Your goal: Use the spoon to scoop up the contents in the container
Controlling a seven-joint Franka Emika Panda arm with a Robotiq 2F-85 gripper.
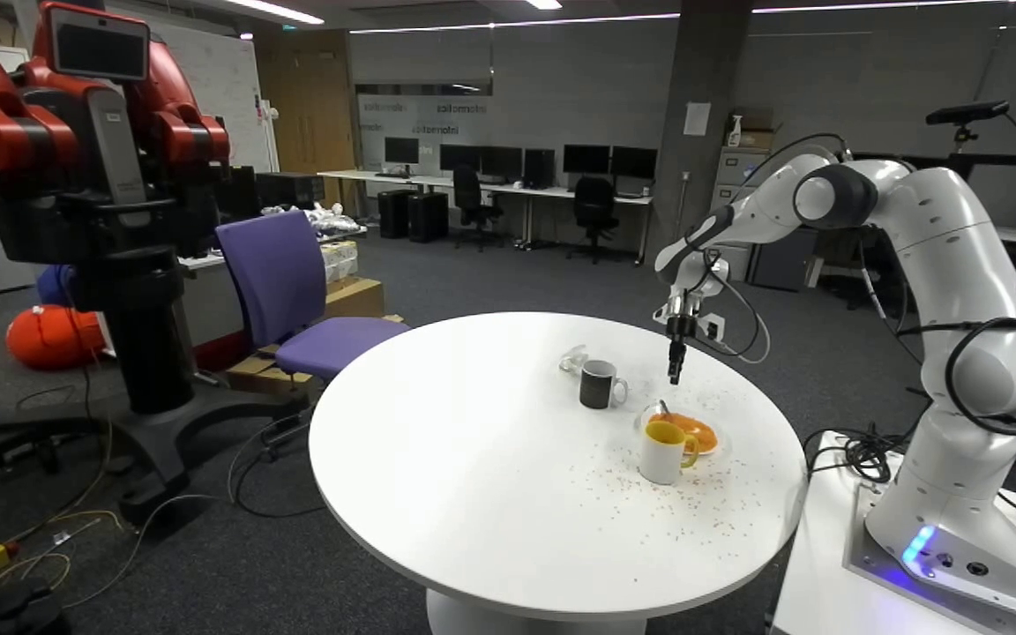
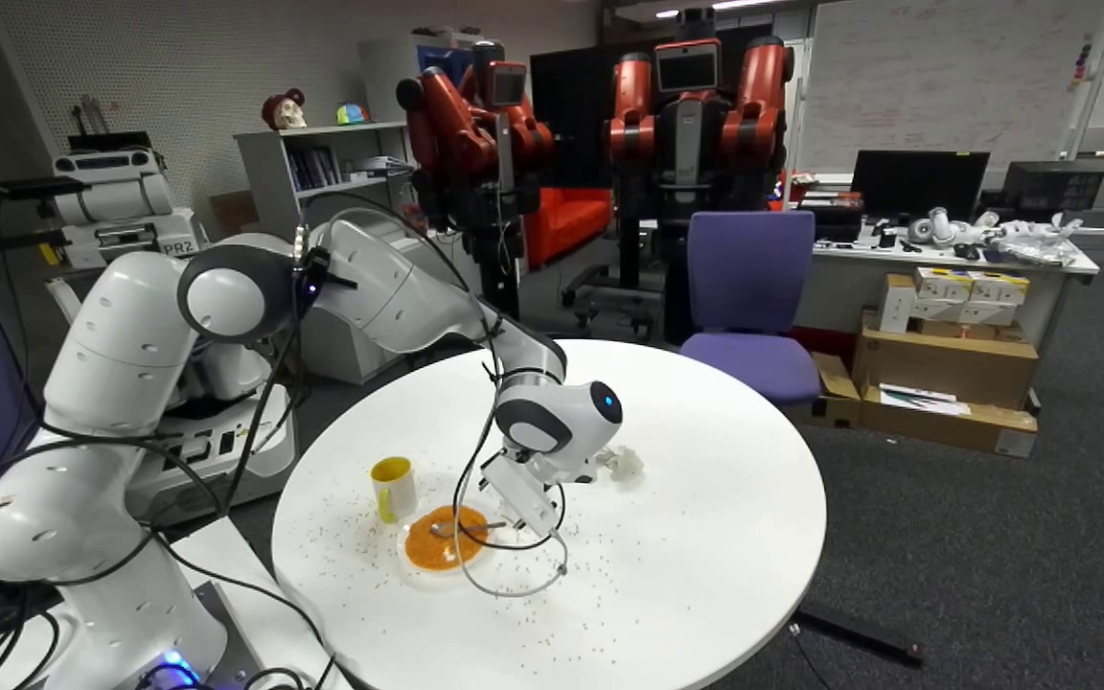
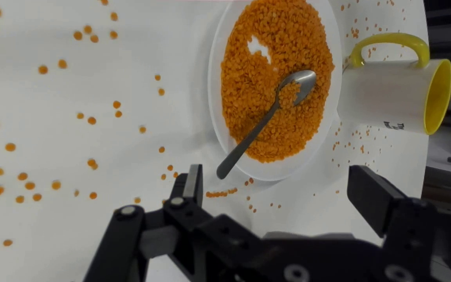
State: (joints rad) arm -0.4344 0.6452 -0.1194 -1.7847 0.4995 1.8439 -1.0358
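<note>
A shallow white bowl [image 3: 276,172] holds orange lentils [image 3: 303,31], the contents; they also show in both exterior views [image 1: 693,430] [image 2: 429,551]. A silver metal spoon [image 3: 253,131] lies on them. Its bowl end holds some lentils, and its handle sticks out over the rim toward my gripper. The spoon also shows in an exterior view [image 2: 475,527]. My gripper [image 3: 275,172] is open and empty, its fingers wide apart, with the handle end near the left finger. In an exterior view, the gripper [image 1: 675,375] points down above the table; elsewhere the wrist hides its fingers.
A white mug with yellow inside [image 3: 386,96] stands right beside the bowl. A dark mug [image 1: 596,385] and crumpled clear plastic [image 1: 573,359] are further off on the round white table [image 1: 437,459]. Loose lentils are scattered around the bowl. A cable [image 2: 514,592] hangs from the wrist.
</note>
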